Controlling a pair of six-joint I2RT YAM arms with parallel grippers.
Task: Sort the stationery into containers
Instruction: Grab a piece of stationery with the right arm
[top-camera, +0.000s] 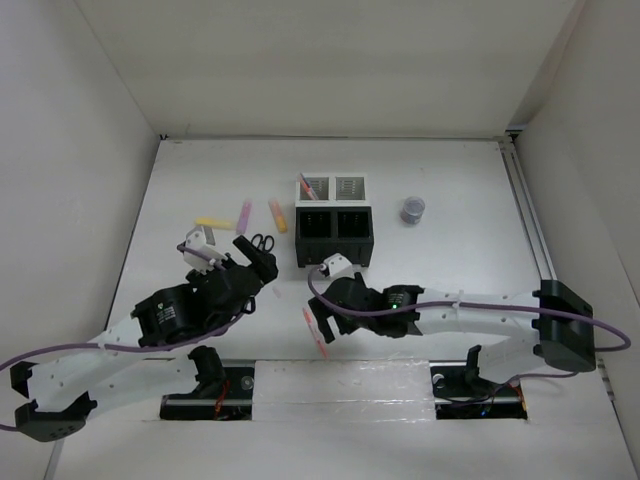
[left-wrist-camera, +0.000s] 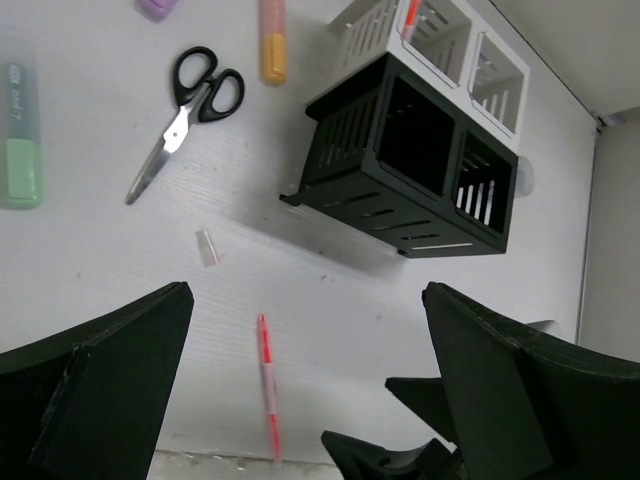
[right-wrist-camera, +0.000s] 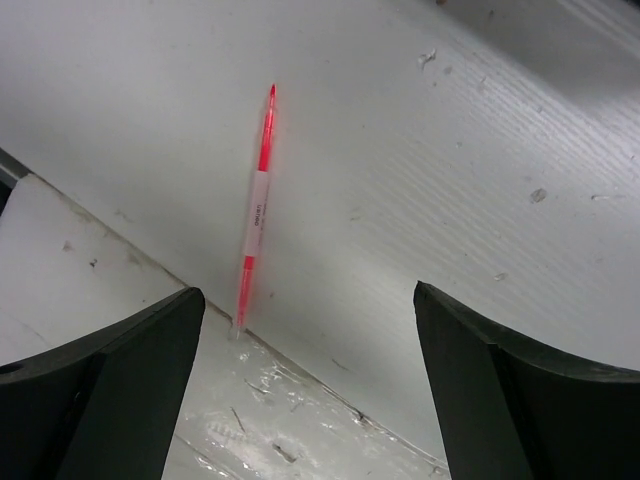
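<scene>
Right gripper (right-wrist-camera: 310, 300) hangs low over the table (right-wrist-camera: 480, 150) with its two fingers spread wide, holding nothing. Its arm reaches in flat from the right side, along the near part of the table. Left gripper (left-wrist-camera: 305, 300) is wide too and empty. Its arm is bent and points at the block of boxes (left-wrist-camera: 410, 160), two black in front and two white behind. Scissors (left-wrist-camera: 185, 110) lie left of the boxes, blades toward the arms. The red pen (right-wrist-camera: 257, 210) lies flat below the right fingers, touching neither. Its long side runs from the near edge toward the boxes, sharp tip pointing away.
</scene>
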